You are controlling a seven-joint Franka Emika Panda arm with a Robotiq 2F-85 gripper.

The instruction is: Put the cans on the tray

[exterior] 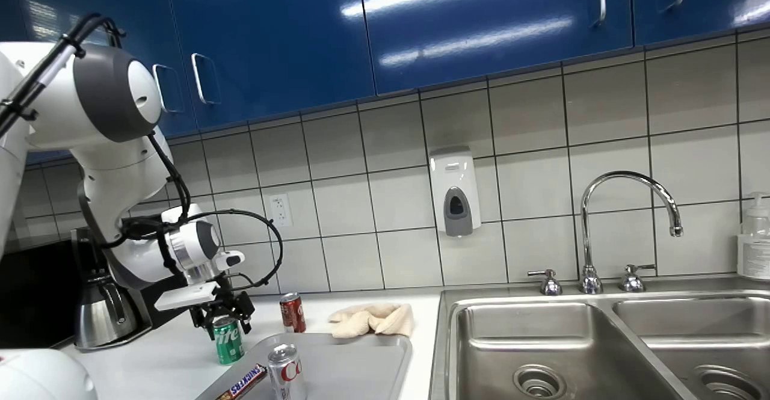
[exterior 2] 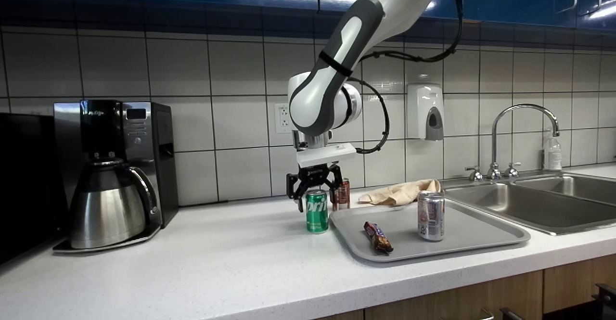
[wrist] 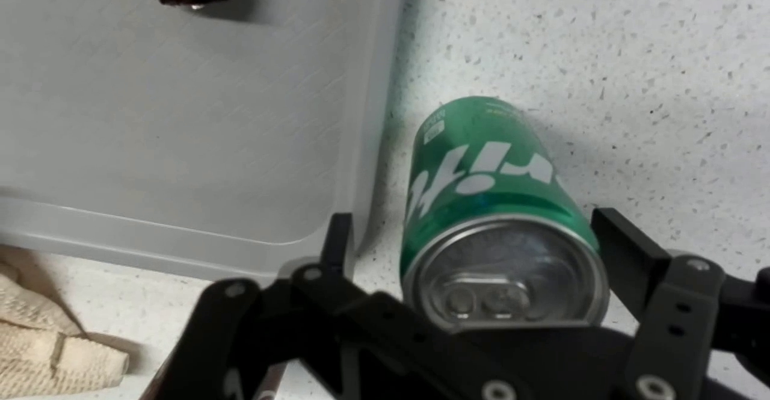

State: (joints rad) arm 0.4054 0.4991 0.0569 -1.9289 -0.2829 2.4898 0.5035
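Nearest the front edge of the worktop (exterior 2: 216,262), the grey tray (exterior 2: 481,228) lies flat with a chocolate bar (exterior 2: 378,238) and the silver can (exterior 2: 431,216) on it; that is the only can of the 3 in its place, upright and well in from the rim, which seems to leave room for 2 more. A little farther in, just beside the tray and apart from it, the green can (exterior 2: 317,219) stands upright on the worktop. Over it the gripper (exterior 2: 316,202) points down, its jaws spread wider than the can, 1 on each side of the top; probably the spread is meant for a squeeze across the body, a hold that should let the can rise straight and clear the low rim. In the wrist view the tray-side finger (wrist: 338,243) stands clear of the can, while the outer finger (wrist: 631,249) is right at its edge; whether it touches I cannot tell, but the can is not yet held. Centring before the squeeze would be wise, or the can may be nudged or tipped. Behind the gripper the red can (exterior 2: 343,194), partly hidden, stands upright on the worktop near the tray's corner, presumably next in line, and beyond the tray a crumpled cloth (exterior 2: 404,192) lies near the tiled wall (exterior 2: 240,175), out of the lift's way.
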